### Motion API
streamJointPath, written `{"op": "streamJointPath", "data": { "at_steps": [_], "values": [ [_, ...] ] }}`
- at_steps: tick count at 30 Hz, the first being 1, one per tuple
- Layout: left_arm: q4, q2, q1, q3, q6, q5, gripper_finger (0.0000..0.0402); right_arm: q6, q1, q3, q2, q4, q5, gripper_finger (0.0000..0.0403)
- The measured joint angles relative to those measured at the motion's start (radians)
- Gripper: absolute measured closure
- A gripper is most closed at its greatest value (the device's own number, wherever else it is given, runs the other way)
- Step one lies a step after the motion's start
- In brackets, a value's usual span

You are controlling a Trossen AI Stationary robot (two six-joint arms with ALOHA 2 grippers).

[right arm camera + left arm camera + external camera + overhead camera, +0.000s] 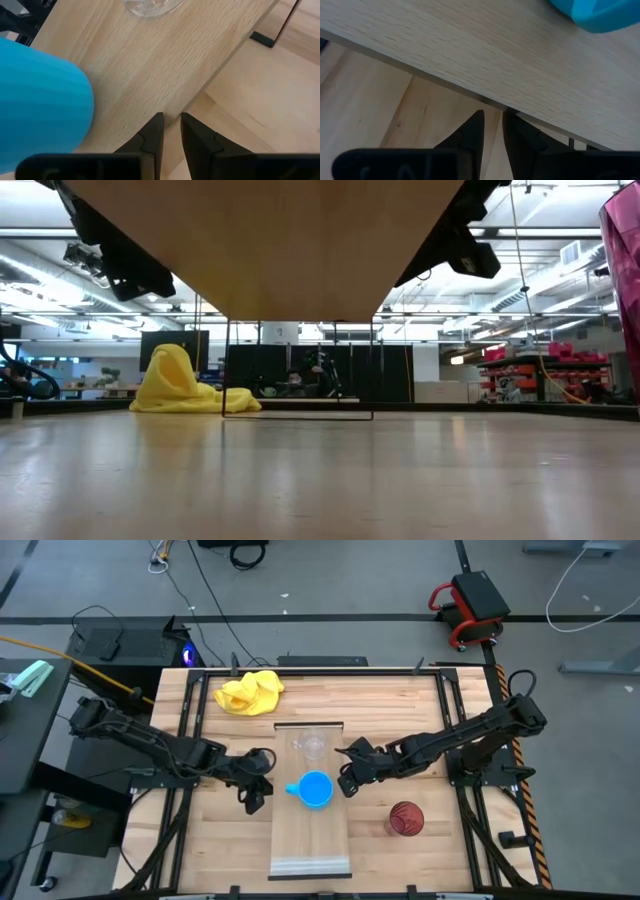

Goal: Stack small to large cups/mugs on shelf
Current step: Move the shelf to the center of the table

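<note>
The left gripper (252, 802) is seen low at the left edge of the shelf (310, 840), its fingers (470, 135) set narrow with only a slim gap and nothing between them. The right gripper (345, 783) is set at the opposite edge, its fingers (152, 134) likewise narrow and empty. Between the two, on the shelf, the blue mug (316, 790) is found, its handle turned toward the left gripper; just beyond it, toward the yellow cloth (250, 692), the clear cup (310, 745) is stood, also on the shelf. The red cup (406, 819) is left on the table (220, 840), well apart from the shelf and nearest the right arm. The clear cup is judged light, thin and easily crushed or tipped, best taken gently at the rim. The mug is judged stiff, smooth and heavier, best gripped across its wall or handle. The ribbed red cup should offer grip at its rim.
</note>
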State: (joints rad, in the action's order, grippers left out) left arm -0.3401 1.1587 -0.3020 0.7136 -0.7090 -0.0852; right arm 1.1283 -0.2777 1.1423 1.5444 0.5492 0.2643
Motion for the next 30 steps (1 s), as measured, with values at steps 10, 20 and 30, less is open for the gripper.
{"op": "streamJointPath", "data": {
  "at_steps": [10, 20, 30],
  "values": [
    [0.017, 0.000, 0.019, 0.000, 0.009, 0.010, 0.0328, 0.006, -0.009, 0.000, -0.002, 0.008, 0.000, 0.0330],
    [0.018, 0.000, 0.057, -0.001, 0.014, 0.030, 0.0327, 0.025, -0.013, 0.001, -0.002, 0.020, 0.012, 0.0330],
    [0.012, 0.000, 0.076, -0.001, 0.025, 0.040, 0.0323, 0.030, -0.021, 0.002, -0.002, 0.027, 0.025, 0.0330]
  ]
}}
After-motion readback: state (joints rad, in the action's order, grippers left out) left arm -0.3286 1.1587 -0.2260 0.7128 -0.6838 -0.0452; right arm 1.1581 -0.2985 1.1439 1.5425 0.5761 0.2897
